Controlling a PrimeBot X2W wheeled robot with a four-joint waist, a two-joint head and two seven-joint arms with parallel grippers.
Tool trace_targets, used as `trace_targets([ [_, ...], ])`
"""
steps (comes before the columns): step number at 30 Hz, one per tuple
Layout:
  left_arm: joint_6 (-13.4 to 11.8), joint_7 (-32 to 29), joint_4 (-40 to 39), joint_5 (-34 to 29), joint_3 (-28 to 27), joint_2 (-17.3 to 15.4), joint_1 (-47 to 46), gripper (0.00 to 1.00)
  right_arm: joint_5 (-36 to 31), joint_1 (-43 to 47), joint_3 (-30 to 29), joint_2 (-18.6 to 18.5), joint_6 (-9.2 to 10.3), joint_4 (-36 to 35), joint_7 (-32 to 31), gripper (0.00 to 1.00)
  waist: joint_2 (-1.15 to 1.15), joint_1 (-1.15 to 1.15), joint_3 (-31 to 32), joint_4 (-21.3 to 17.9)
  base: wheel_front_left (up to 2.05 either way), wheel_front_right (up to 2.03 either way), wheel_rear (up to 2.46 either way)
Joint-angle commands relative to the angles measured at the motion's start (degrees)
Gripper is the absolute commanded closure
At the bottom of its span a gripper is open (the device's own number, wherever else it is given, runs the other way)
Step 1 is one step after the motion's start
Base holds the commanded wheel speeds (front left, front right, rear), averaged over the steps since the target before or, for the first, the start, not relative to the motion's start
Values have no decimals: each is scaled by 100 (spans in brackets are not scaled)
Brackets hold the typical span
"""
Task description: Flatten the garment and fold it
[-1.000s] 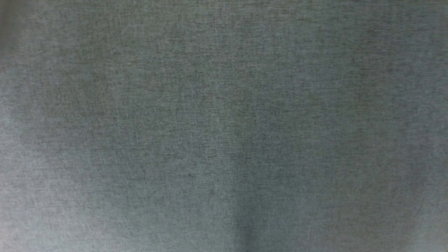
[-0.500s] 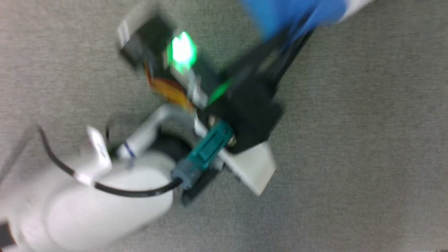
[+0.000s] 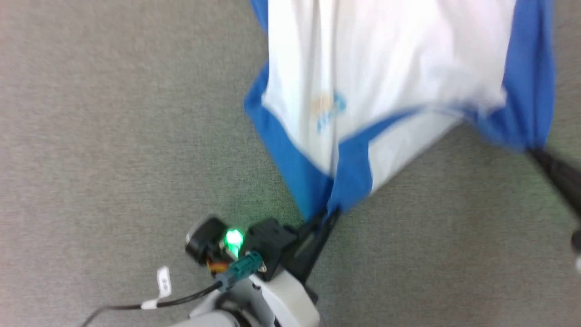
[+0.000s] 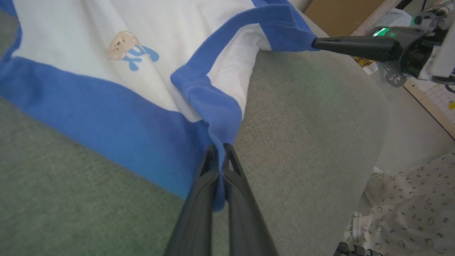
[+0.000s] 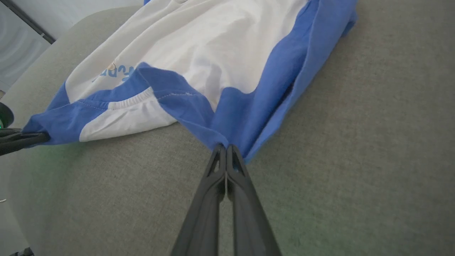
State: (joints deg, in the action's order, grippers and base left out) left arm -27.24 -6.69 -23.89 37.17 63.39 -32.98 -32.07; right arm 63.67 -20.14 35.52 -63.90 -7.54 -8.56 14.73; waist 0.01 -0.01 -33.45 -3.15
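Thin white knit shirt w/ bright blue sleeves & trim (image 3: 386,68) lies logo-side up on grey woven surface (image 3: 113,136), body rumpled w/ long creases, not flat. Small orange-and-blue chest logo (image 3: 329,109) shows. Blue neckline band (image 4: 227,46) gapes open, stretched btwn two taut blue shoulder pts.

- Chest logo (image 4: 132,54) on the garment (image 3: 386,59) — blue lettering, too blurred for me to read.
- White tag (image 3: 163,280) on the cable (image 3: 181,299) — print illegible.
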Motion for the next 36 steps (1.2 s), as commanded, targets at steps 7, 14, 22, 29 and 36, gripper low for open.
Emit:
trace_targets([
  [7, 231, -56, 423, 716, 173, -108, 740, 100, 217, 1399, 61, -244, 5, -268, -240, 100, -1, 1, 1062, 109, 0, 0, 0],
  [14, 374, 352, 799, 1137, 141, -139, 1353, 100, 388, 2275, 153, -64, 5, -216, -559, 100, -1, 1, 1478, 265, 0, 0, 0],
  [22, 608, 716, 1271, 1422, 167, -76, 1806, 100, 38, 2776, -157, 486, 5, 242, -514, 100, -1, 1, 1737, 336, 0, 0, 0],
  [29, 738, 997, 1697, 1406, 125, 131, 1786, 100, -483, 2801, -461, 1117, 5, 600, -566, 100, -1, 1, 1802, 367, 0, 0, 0],
  [36, 954, 1192, 2167, 1497, 61, 385, 1698, 100, -749, 2699, -590, 1761, 5, 823, -756, 100, -1, 1, 1857, 376, 0, 0, 0],
])
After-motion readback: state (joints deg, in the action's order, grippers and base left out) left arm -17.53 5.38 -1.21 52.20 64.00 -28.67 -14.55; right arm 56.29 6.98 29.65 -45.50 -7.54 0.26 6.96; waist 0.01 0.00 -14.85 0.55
